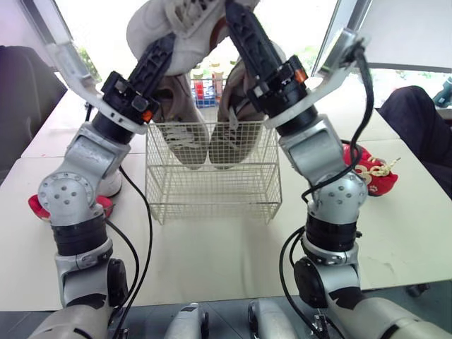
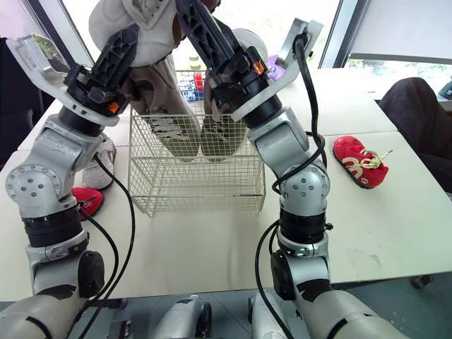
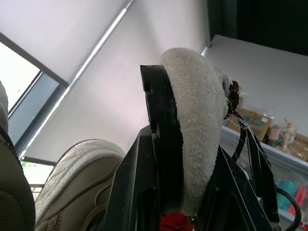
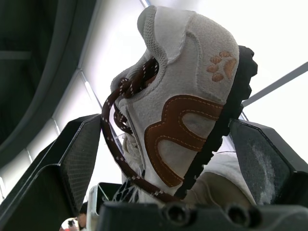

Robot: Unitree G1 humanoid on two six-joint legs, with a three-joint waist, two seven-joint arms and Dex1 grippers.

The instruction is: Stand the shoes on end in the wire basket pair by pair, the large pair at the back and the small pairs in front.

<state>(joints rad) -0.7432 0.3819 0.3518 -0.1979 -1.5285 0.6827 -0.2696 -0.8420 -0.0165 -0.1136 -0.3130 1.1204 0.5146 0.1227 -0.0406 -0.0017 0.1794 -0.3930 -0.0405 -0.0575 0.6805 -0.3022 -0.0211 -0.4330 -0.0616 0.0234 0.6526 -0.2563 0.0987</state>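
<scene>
Left eye view and right eye view give one layout. Nearest the robot is the white table [image 1: 219,261]. The wire basket [image 1: 212,194] stands on it, between the two arms.

On the robot's right, well apart from the basket, a red shoe [image 2: 360,162] with a pale lace lies on the table. On the robot's left, a second red shoe [image 2: 86,200] lies just beside the left arm and is partly hidden by it. A pale shoe [image 2: 99,168] sits just behind it, near the basket's left wall.

Inside the basket, the large pair [image 1: 185,138] of grey-beige lace-up shoes stands on end at the back wall. The two shoes are side by side, toes down, with the laces facing the robot.

Above the back of the basket, the left gripper [image 1: 164,53] and the right gripper [image 1: 240,25] point up and inward. They converge on a white shoe [image 1: 180,28] at the top edge of both eye views.

Left wrist view: a rounded suede end with a black sole is clamped between the left fingers [image 3: 130,192].

Right wrist view: white upper, brown trim, a paw-print mark, dark brown laces and a black lugged sole. The right fingers [image 4: 260,159] are spread fairly wide around it. The sole bears against one finger, and the lace side faces the other.

It cannot be told whether the grippers grip one shoe or one shoe each.
</scene>
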